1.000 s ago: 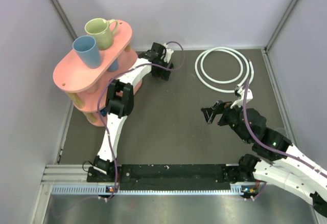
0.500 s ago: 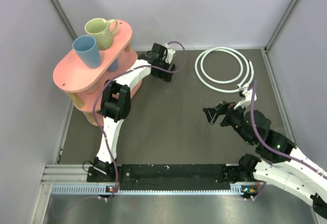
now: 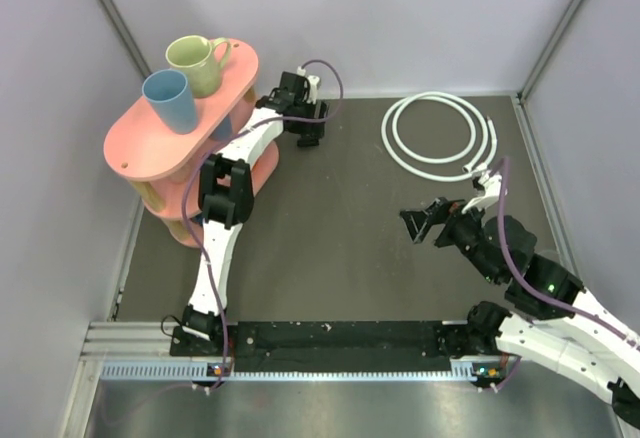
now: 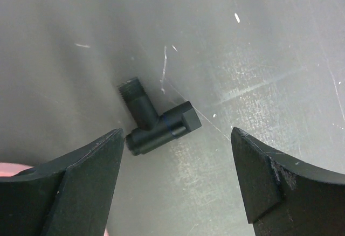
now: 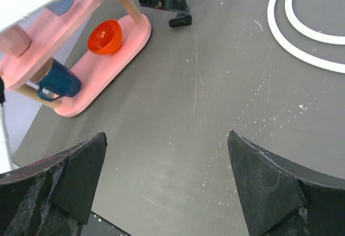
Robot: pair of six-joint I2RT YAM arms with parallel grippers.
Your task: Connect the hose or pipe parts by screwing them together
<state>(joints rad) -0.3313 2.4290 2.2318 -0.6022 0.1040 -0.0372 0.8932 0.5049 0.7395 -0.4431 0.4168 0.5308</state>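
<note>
Since the preceding frame the left arm had swung its end effector (image 4: 178, 139) leftward, toward the pink three-tier stand (image 3: 128, 151). The black T-shaped connector (image 4: 156, 125) lay flat on the dark bench (image 3: 330, 238) just beyond that end effector's fingertips, touched by neither finger; the jaws stood wide apart and held nothing. The white hose (image 3: 437, 97) lay coiled in loops at the far right of the bench, well apart from the connector and unjoined to it. The right end effector (image 5: 166, 136) hovered over bare bench near the coil, jaws likewise spread wide and empty. Two mugs, green (image 3: 192, 63) and blue (image 3: 170, 100), stood on the stand's upper tier.
</note>
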